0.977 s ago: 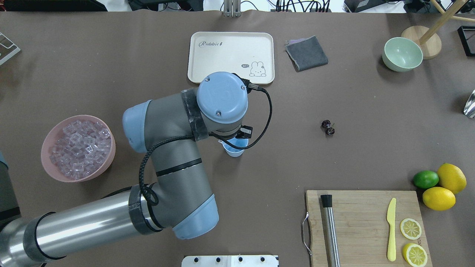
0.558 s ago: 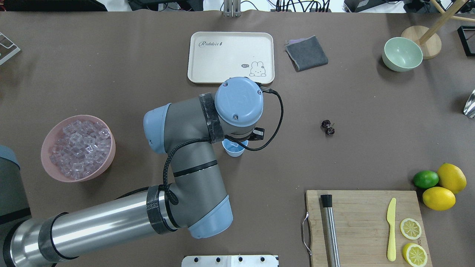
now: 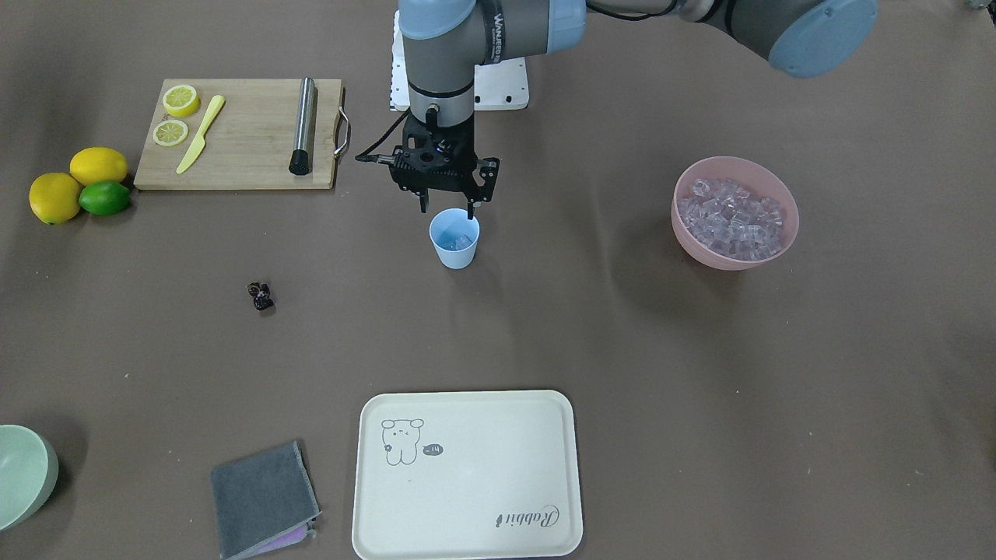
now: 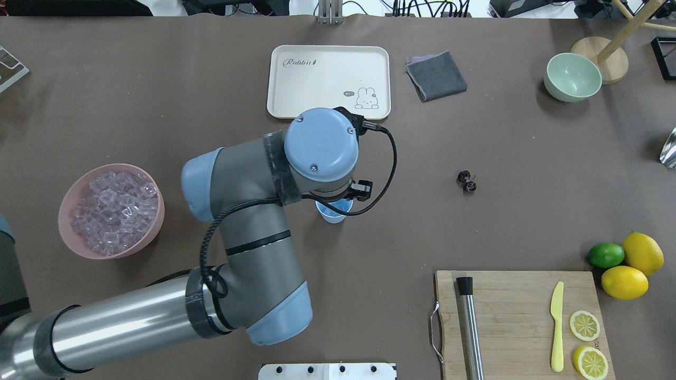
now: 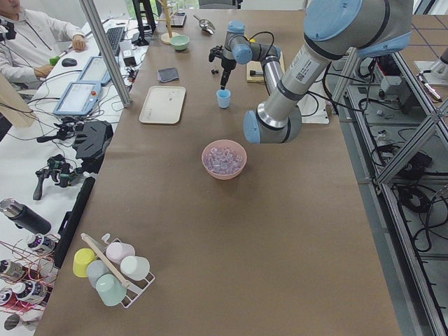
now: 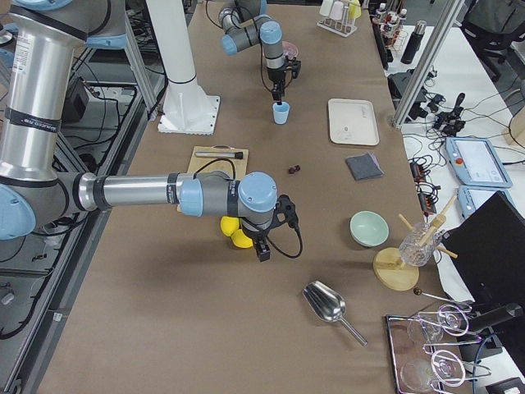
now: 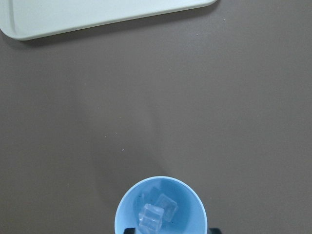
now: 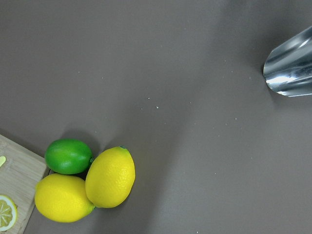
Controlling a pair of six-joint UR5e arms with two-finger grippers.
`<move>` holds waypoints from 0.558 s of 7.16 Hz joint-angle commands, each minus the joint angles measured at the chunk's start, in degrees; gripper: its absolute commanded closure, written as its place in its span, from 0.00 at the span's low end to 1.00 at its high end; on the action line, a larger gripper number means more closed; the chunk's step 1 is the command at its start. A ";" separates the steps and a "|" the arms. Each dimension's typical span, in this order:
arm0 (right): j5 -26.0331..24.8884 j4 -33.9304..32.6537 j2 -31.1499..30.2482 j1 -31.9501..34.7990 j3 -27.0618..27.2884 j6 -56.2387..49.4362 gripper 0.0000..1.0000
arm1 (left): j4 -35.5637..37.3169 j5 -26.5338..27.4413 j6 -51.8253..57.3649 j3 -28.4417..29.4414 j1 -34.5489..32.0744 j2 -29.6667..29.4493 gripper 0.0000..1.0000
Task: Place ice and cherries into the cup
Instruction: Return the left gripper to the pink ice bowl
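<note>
The light-blue cup (image 3: 455, 243) stands mid-table with a few clear ice cubes (image 7: 157, 212) in it. My left gripper (image 3: 447, 208) hangs open and empty just above the cup's rim, jaws spread about the cup's width. In the overhead view the wrist hides most of the cup (image 4: 334, 212). More ice (image 3: 730, 218) is heaped in the pink bowl (image 4: 62, 211) on my left. The dark cherries (image 4: 467, 181) lie on the bare table to the cup's right. My right gripper (image 6: 264, 251) hovers over the lemons; it is open.
A cream tray (image 3: 467, 474) and grey cloth (image 3: 261, 498) lie beyond the cup. A cutting board (image 3: 241, 132) with knife, lemon slices and steel rod, two lemons and a lime (image 3: 103, 197), a green bowl (image 4: 572, 77) and a metal scoop (image 8: 292, 68) are on the right.
The left arm's wrist swung right over the cup and has come back left. The cup, bowl and cherries have not moved.
</note>
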 commanded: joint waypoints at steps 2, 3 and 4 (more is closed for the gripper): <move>0.12 0.00 0.09 0.00 0.01 0.07 0.00 | 0.11 -0.30 5.09 -19.26 -2.27 19.52 0.28; 0.12 0.00 0.17 0.00 -0.08 -0.02 0.00 | -0.59 -2.04 5.81 -23.22 -4.10 26.20 0.28; 0.12 0.00 0.17 0.00 0.01 -0.02 0.00 | -0.68 -11.37 2.07 -25.35 -6.38 31.40 0.28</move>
